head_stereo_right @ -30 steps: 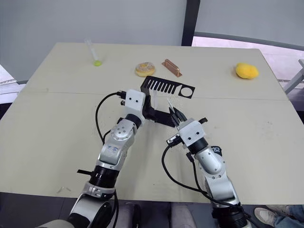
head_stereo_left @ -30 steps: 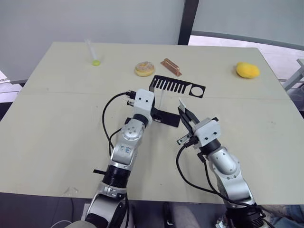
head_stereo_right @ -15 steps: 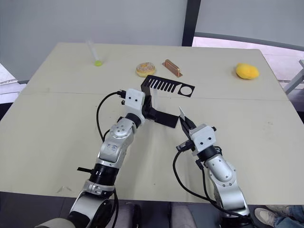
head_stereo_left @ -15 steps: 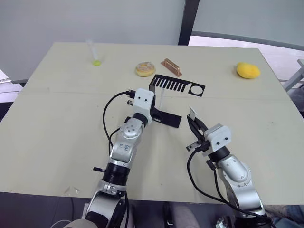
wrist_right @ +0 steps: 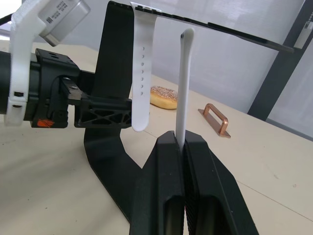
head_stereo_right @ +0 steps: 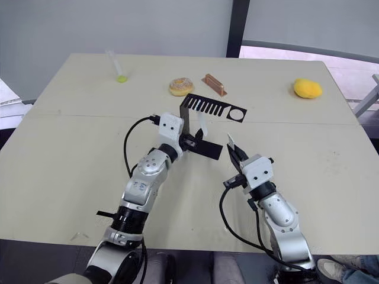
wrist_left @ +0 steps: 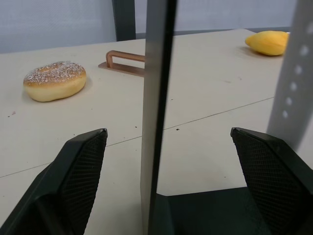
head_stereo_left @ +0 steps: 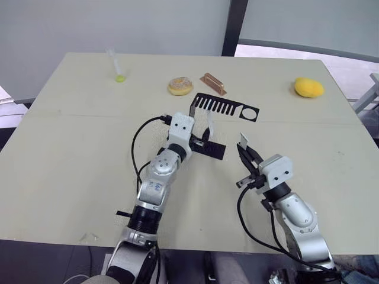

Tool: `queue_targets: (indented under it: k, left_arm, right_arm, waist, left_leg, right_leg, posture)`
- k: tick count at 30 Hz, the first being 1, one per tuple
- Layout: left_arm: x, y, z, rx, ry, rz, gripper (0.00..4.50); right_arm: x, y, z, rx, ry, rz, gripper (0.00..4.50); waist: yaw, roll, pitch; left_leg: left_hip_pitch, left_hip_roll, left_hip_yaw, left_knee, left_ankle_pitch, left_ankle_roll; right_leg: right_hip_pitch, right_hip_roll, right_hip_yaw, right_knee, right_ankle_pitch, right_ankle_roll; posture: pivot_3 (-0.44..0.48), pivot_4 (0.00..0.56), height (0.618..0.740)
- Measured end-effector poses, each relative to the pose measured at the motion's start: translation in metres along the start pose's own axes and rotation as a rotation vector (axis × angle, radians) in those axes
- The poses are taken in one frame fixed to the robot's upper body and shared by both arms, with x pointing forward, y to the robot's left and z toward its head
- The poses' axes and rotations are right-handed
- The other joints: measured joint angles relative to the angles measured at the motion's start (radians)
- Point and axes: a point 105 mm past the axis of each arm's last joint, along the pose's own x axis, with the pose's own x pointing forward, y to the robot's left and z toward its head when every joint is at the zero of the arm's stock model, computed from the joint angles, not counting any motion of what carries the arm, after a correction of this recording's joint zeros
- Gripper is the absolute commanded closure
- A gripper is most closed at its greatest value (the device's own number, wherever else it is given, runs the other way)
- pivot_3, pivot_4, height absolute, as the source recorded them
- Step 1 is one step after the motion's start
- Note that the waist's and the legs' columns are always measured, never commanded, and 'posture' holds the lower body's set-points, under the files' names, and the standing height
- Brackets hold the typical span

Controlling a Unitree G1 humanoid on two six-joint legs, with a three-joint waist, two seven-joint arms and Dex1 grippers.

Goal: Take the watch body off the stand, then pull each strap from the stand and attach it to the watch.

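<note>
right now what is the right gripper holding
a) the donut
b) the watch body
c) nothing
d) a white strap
d: in the right wrist view the right gripper is shut on a thin white strap that sticks up from between its fingers, clear of the stand, where the other strap hangs.

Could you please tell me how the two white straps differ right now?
One strap hangs from the stand's top plate, with a finger of the left gripper against it; the other strap is off the stand, pinched in the right gripper.
The hanging strap faces the right wrist view flat, showing a row of holes; the held strap stands upright and edge-on.
Both are thin and white.
</note>
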Motion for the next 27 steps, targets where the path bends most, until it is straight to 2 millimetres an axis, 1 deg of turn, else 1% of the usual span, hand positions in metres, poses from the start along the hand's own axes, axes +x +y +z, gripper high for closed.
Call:
queue_targets:
  k: [2, 5, 8, 10, 12, 14, 15, 18, 19, 20, 22, 23, 25, 27]
  left_arm:
    - [-0.008, 0.005, -0.005, 0.013, 0.017, 0.004, 0.03]
    - [-0.026, 0.020, -0.014, 0.020, 0.052, 0.027, 0.03]
    - [-0.054, 0.036, -0.018, 0.021, 0.068, -0.013, 0.03]
    - [-0.068, 0.045, -0.020, 0.027, 0.082, -0.044, 0.03]
    - [-0.080, 0.055, -0.018, 0.024, 0.081, -0.067, 0.03]
    - [-0.092, 0.062, -0.013, 0.018, 0.068, -0.114, 0.03]
    - [-0.100, 0.065, -0.010, -0.013, 0.058, -0.161, 0.03]
    - [-0.137, 0.074, -0.002, -0.138, 0.077, -0.357, 0.03]
    - [-0.149, 0.078, 0.000, -0.179, 0.109, -0.417, 0.03]
    - [-0.158, 0.082, 0.005, -0.210, 0.124, -0.450, 0.03]
    - [-0.172, 0.081, 0.016, -0.309, 0.160, -0.560, 0.03]
    - [-0.175, 0.079, 0.022, -0.343, 0.158, -0.604, 0.03]
    - [-0.172, 0.070, 0.037, -0.399, 0.122, -0.691, 0.03]
    - [-0.167, 0.059, 0.045, -0.451, 0.093, -0.759, 0.03]
  right_arm:
    - [-0.003, -0.002, -0.001, 0.005, 0.005, 0.017, 4.50]
    - [-0.004, -0.001, 0.000, 0.030, 0.000, 0.057, 4.50]
    - [-0.007, -0.003, 0.001, 0.068, -0.006, 0.109, 4.50]
    - [-0.009, -0.002, 0.001, 0.097, -0.006, 0.149, 4.50]
    - [-0.011, 0.000, -0.001, 0.146, 0.003, 0.198, 4.50]
    - [-0.012, 0.003, -0.002, 0.219, 0.012, 0.244, 4.50]
    - [-0.012, 0.004, -0.002, 0.274, 0.021, 0.278, 4.50]
    - [-0.017, 0.008, 0.000, 0.452, 0.061, 0.387, 4.50]
    - [-0.018, 0.011, 0.001, 0.517, 0.075, 0.427, 4.50]
    - [-0.020, 0.014, 0.003, 0.567, 0.084, 0.460, 4.50]
    - [-0.017, 0.023, 0.011, 0.688, 0.082, 0.530, 4.50]
    - [-0.015, 0.027, 0.016, 0.732, 0.075, 0.567, 4.50]
    - [-0.011, 0.041, 0.026, 0.821, 0.072, 0.660, 4.50]
    - [-0.009, 0.054, 0.032, 0.878, 0.073, 0.726, 4.50]
  waist:
    - [-0.001, 0.000, 0.000]
    - [-0.002, 0.000, 0.000]
    - [-0.003, 0.000, 0.000]
    - [-0.002, 0.000, 0.000]
    - [-0.002, 0.000, 0.000]
    - [-0.001, 0.000, 0.000]
    - [-0.001, 0.000, 0.000]
    - [-0.009, 0.000, 0.000]
    - [-0.010, 0.000, 0.000]
    - [-0.009, 0.001, 0.001]
    - [-0.007, 0.001, 0.001]
    - [-0.005, 0.001, 0.001]
    - [0.001, 0.001, 0.001]
    - [0.001, 0.000, 0.001]
  left_leg:
    - [0.000, 0.000, 0.000, 0.000, 0.000, 0.000]
    - [0.001, 0.000, 0.000, 0.000, 0.000, 0.000]
    - [0.001, 0.001, 0.000, 0.000, 0.000, 0.000]
    - [0.001, 0.001, 0.000, 0.000, 0.000, 0.000]
    - [0.001, 0.000, -0.001, 0.000, 0.000, 0.000]
    - [0.001, 0.000, -0.001, 0.000, 0.000, 0.001]
    - [0.001, 0.000, -0.001, 0.000, -0.001, 0.002]
    - [0.001, 0.002, -0.002, -0.001, -0.001, 0.002]
    - [0.001, 0.003, -0.002, -0.001, -0.003, 0.005]
    - [0.002, 0.002, -0.003, -0.001, -0.003, 0.005]
    - [0.001, 0.002, -0.005, -0.001, -0.003, 0.005]
    - [0.001, 0.001, -0.005, 0.000, -0.004, 0.006]
    - [0.001, 0.000, -0.008, 0.000, -0.004, 0.007]
    - [0.000, -0.001, -0.009, 0.000, -0.005, 0.007]
  right_leg:
    - [0.000, 0.000, 0.000, 0.001, 0.000, 0.000]
    - [0.000, 0.000, 0.000, 0.001, 0.000, 0.000]
    - [0.000, 0.000, 0.000, 0.001, 0.000, 0.000]
    - [0.001, -0.001, 0.000, 0.001, 0.000, 0.000]
    - [0.001, -0.001, 0.000, 0.001, 0.000, 0.000]
    - [0.001, -0.002, -0.001, 0.001, 0.000, 0.000]
    - [0.001, -0.002, -0.001, 0.001, 0.000, 0.000]
    - [0.001, -0.001, -0.001, 0.001, -0.001, -0.003]
    - [0.001, -0.001, -0.002, 0.002, -0.002, -0.004]
    - [0.001, -0.002, -0.002, 0.002, -0.002, -0.004]
    - [0.001, -0.002, -0.003, 0.002, -0.002, -0.004]
    - [0.002, -0.003, -0.003, 0.002, -0.002, -0.004]
    - [0.003, -0.005, -0.005, 0.001, -0.002, -0.004]
    - [0.003, -0.005, -0.005, 0.001, -0.002, -0.003]
  posture:
    - [0.000, 0.150, 0.740]
    - [0.000, 0.150, 0.740]
    - [0.000, 0.150, 0.740]
    - [0.000, 0.150, 0.740]
    - [0.000, 0.150, 0.740]
    - [0.000, 0.150, 0.740]
    - [0.000, 0.150, 0.740]
    - [0.000, 0.150, 0.740]
    - [0.000, 0.150, 0.740]
    - [0.000, 0.150, 0.740]
    - [0.000, 0.150, 0.740]
    - [0.000, 0.150, 0.740]
    - [0.000, 0.150, 0.740]
    - [0.000, 0.150, 0.740]
